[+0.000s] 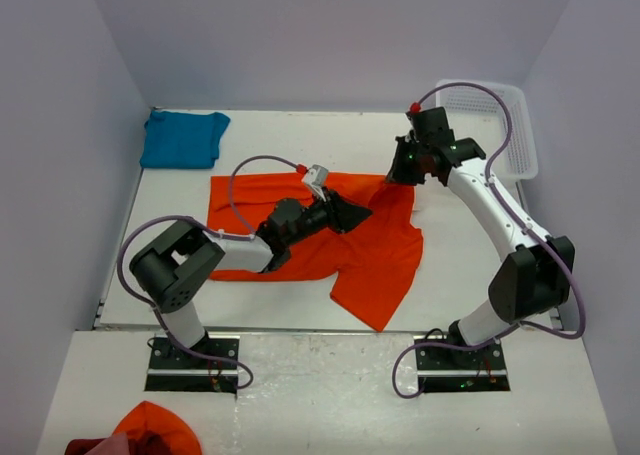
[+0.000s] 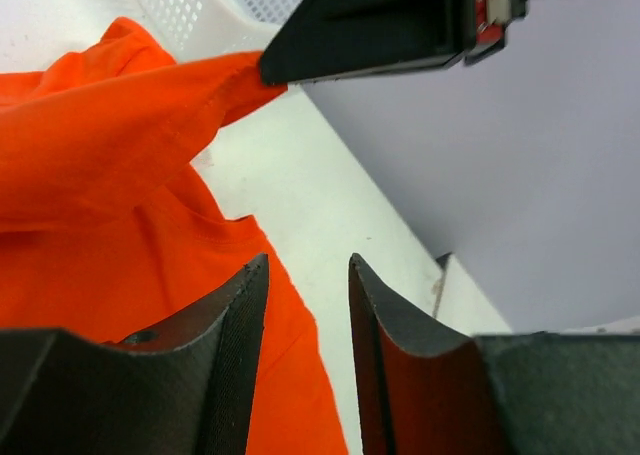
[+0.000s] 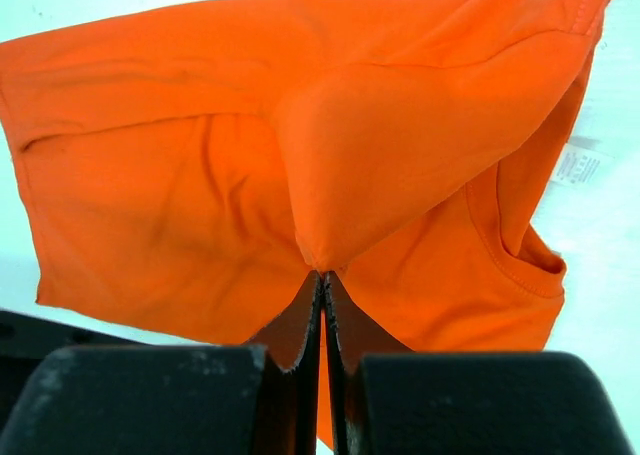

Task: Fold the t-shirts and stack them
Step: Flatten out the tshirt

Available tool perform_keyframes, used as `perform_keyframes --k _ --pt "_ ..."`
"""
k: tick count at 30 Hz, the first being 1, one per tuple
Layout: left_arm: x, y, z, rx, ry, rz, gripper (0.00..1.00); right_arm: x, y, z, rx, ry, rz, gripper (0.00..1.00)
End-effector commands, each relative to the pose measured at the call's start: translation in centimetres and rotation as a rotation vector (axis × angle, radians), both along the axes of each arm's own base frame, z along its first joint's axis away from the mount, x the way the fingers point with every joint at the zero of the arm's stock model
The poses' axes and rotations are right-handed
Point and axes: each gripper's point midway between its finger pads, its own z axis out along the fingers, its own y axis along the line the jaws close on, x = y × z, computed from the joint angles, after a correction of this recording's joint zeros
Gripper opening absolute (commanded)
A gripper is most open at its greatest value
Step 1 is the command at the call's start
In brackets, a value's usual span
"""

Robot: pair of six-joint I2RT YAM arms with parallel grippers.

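The orange t-shirt (image 1: 290, 230) lies partly spread across the middle of the table, with its right part bunched. In the right wrist view its white neck label (image 3: 578, 163) shows at the right. My right gripper (image 1: 398, 173) is shut on a pinch of the orange fabric (image 3: 322, 272) and holds that edge up off the table. My left gripper (image 1: 362, 215) hovers over the shirt's right half, jaws open and nothing between them (image 2: 308, 265). The teal-blue t-shirt (image 1: 183, 138) lies folded at the back left corner.
A white perforated basket (image 1: 500, 125) stands at the back right, near the right arm; it also shows in the left wrist view as the basket (image 2: 200, 5). A heap of orange and red cloth (image 1: 150, 430) sits below the table's front edge at the left.
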Motion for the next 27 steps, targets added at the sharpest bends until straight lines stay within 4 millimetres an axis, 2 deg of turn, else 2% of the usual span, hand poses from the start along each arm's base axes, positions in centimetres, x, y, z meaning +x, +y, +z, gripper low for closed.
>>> perform_keyframes --k 1,2,3,5,7,8,10,11,12,14,17,18,19,21,22,23,24,25,27 --pt "2.1 0.0 -3.3 0.278 -0.107 0.140 0.39 0.2 0.8 4.6 0.029 -0.124 0.041 0.00" --pt "2.2 0.2 -5.5 0.353 -0.074 0.146 0.39 0.1 0.9 4.8 0.029 -0.118 0.050 0.00" --pt "2.4 -0.4 -5.5 0.375 -0.074 0.149 0.39 0.2 1.2 5.5 0.037 -0.129 0.057 0.00" --pt "3.2 0.5 -8.4 0.493 -0.033 0.217 0.38 0.1 1.5 5.7 0.038 -0.128 0.069 0.00" --pt "3.3 0.7 -9.7 0.560 -0.014 0.269 0.39 0.1 1.8 6.0 0.041 -0.133 0.077 0.00" --pt "4.0 2.0 -11.0 0.633 0.005 0.354 0.38 0.1 2.1 6.0 0.050 -0.132 0.086 0.00" --pt "4.0 2.8 -11.8 0.706 0.007 0.446 0.38 0.0 2.3 5.9 0.052 -0.126 0.093 0.00" --pt "4.5 4.8 -13.3 0.797 0.031 0.551 0.38 0.0 2.4 5.8 0.052 -0.125 0.096 0.00" --pt "4.7 4.5 -12.9 0.812 0.025 0.589 0.37 -0.1 2.5 5.6 0.051 -0.119 0.098 0.00" --pt "5.2 6.4 -13.4 0.885 0.008 0.718 0.36 -0.3 2.5 5.5 0.050 -0.116 0.101 0.00" --pt "5.1 7.7 -13.1 0.940 -0.044 0.861 0.32 -0.3 2.5 5.4 0.047 -0.117 0.102 0.00" --pt "5.4 8.1 -12.2 0.924 -0.087 0.923 0.28 -0.3 2.4 5.3 0.045 -0.115 0.103 0.00" --pt "4.7 8.3 -12.9 0.946 -0.091 0.908 0.27 -0.3 2.4 5.4 0.045 -0.116 0.103 0.00" --pt "4.2 8.4 -11.4 0.918 -0.212 0.937 0.27 -0.3 2.5 5.5 0.046 -0.117 0.105 0.00" --pt "4.0 8.3 -11.3 0.891 -0.215 0.941 0.27 -0.3 2.5 5.4 0.046 -0.115 0.106 0.00" --pt "3.7 8.6 -11.7 0.943 -0.253 0.916 0.27 -0.3 2.5 5.4 0.049 -0.116 0.108 0.00" --pt "3.7 8.5 -11.8 0.945 -0.269 0.903 0.27 -0.3 2.5 5.4 0.048 -0.114 0.108 0.00" --pt "3.8 7.6 -11.0 0.916 -0.312 0.865 0.27 -0.4 2.6 5.4 0.052 -0.113 0.111 0.00" --pt "3.1 7.5 -11.2 0.910 -0.363 0.801 0.27 -0.4 2.7 5.4 0.056 -0.115 0.112 0.00"
